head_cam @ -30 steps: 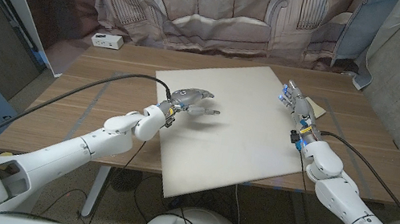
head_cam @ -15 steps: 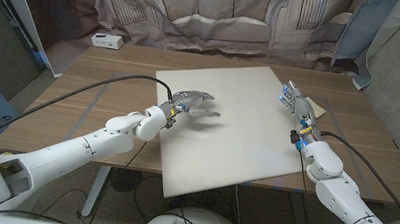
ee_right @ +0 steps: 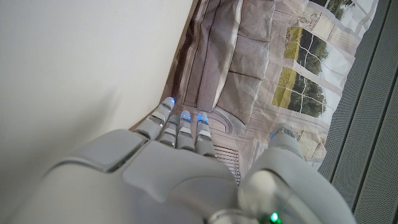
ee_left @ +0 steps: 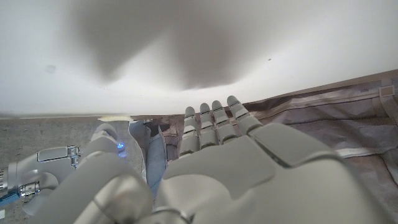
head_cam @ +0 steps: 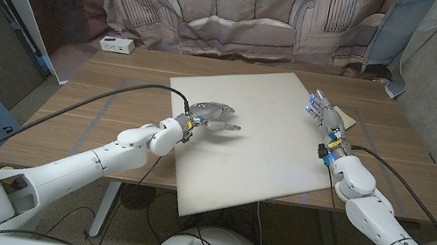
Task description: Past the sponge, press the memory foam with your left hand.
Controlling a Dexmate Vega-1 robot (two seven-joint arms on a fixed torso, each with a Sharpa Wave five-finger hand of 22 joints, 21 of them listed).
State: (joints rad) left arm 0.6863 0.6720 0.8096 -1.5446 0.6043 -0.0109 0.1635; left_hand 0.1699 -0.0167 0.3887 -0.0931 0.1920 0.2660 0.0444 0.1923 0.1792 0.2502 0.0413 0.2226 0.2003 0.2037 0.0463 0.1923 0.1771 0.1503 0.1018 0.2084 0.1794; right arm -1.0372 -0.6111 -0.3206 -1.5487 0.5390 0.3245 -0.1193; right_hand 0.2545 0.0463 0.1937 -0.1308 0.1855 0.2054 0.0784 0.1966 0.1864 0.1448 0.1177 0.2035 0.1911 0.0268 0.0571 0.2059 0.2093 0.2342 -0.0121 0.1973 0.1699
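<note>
A large off-white memory foam (head_cam: pixel 260 138) sheet lay across the middle of the wooden worktop (head_cam: pixel 106 104), turned at an angle so that its near corner hung over the worktop's near edge. The left hand (head_cam: pixel 213 114) was over the sheet's left part, palm down, fingers spread and reaching right, with nothing in its grasp; a dark shadow sat on the foam just beneath it (whether the fingertips actually touched the surface could not be told). In the left wrist view the palm of that hand (ee_left: pixel 217 168) filled the foreground, its fingers (ee_left: pixel 214 121) held straight and side by side over the pale foam (ee_left: pixel 186 43).

The right hand (head_cam: pixel 324 112) stood at the sheet's right edge, fingers extended toward the far side and empty, blue lights glowing at the fingertips. Just beyond it a small yellowish sponge (head_cam: pixel 345 119) lay on the worktop. A white box (head_cam: pixel 117 44) sat at the far left corner, and a printed backdrop (head_cam: pixel 237 10) hung behind.
</note>
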